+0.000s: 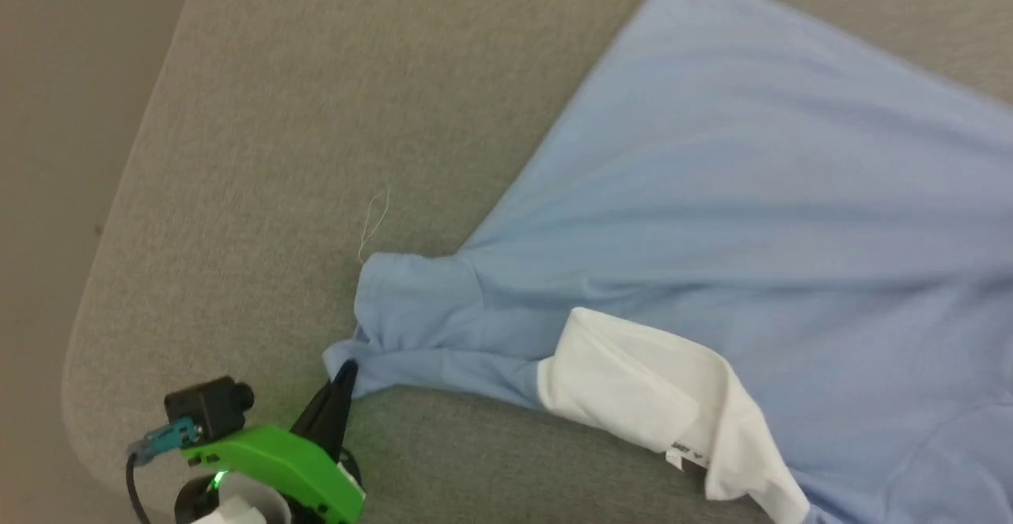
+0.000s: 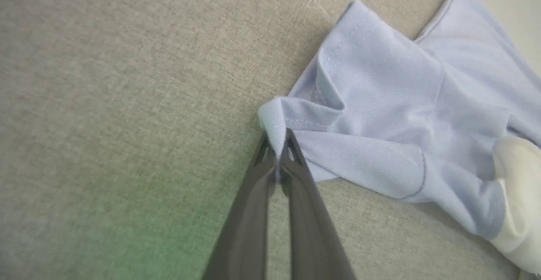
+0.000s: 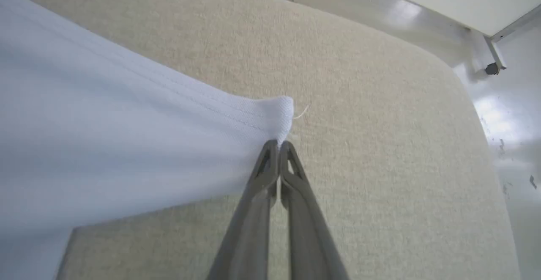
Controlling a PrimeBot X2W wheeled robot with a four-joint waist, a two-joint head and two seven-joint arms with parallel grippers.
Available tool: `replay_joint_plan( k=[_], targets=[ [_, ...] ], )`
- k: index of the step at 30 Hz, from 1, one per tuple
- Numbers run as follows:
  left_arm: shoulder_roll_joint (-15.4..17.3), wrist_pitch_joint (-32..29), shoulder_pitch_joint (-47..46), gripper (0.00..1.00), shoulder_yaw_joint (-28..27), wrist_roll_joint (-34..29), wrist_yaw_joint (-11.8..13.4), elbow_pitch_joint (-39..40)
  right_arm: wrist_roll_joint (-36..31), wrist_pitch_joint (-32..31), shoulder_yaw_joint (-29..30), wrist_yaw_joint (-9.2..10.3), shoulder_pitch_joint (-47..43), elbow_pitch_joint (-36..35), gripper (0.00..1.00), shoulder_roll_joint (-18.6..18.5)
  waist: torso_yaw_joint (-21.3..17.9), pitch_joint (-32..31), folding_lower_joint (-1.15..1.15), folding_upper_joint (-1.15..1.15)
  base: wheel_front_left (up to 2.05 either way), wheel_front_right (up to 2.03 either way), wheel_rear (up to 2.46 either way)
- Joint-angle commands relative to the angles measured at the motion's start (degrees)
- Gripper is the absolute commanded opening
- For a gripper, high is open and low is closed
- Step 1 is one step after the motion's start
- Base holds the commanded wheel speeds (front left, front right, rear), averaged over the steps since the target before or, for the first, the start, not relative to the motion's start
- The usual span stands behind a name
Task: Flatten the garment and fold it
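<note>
- Head view: light blue polo shirt [image 1: 712,191] spread over grey fabric bench [image 1: 261,112], centre to right edge; white collar [image 1: 641,389] flipped out at near side.
- left hand [image 1: 346,372] at near left, fingers closed tight on edge of a short sleeve [image 1: 411,302]; sleeve crumpled, folded on itself.
- Left wrist view: sleeve hem pinched btwn both fingertips, cloth bunched just past tips.
- Right wrist view: right hand [image 3: 279,144] clamped on hemmed corner of shirt, fabric pulled taut, looks raised off bench w/ shadow under.
- Loose pale thread [image 1: 373,223] on bench just beyond sleeve, far side.
</note>
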State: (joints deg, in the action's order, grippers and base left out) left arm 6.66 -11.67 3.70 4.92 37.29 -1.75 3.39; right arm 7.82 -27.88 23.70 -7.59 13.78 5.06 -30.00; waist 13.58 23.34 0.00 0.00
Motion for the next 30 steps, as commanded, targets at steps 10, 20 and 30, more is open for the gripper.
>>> replay_joint_plan(
  k=[10,20,30],
  targets=[
    [1.6,-1.8,3.8,0.00,-0.8,-0.1,2.0,2.5,7.3,-12.5,6.3,0.10,-17.3,-5.3,0.00,12.1,-9.2,-9.1,0.00,0.00,0.00,0.00,0.00],
    [2.1,-2.8,4.4,0.00,-0.2,-0.2,2.3,3.6,10.1,-11.7,7.3,0.10,-21.5,-1.5,0.09,18.4,-10.3,-10.0,0.00,0.00,0.00,0.00,0.00],
    [2.6,-3.3,4.2,0.00,0.4,0.0,2.1,3.4,10.3,8.0,0.7,0.10,-15.6,-3.0,1.00,15.4,-9.3,-10.3,0.00,0.00,0.00,0.00,0.00]
  ],
)
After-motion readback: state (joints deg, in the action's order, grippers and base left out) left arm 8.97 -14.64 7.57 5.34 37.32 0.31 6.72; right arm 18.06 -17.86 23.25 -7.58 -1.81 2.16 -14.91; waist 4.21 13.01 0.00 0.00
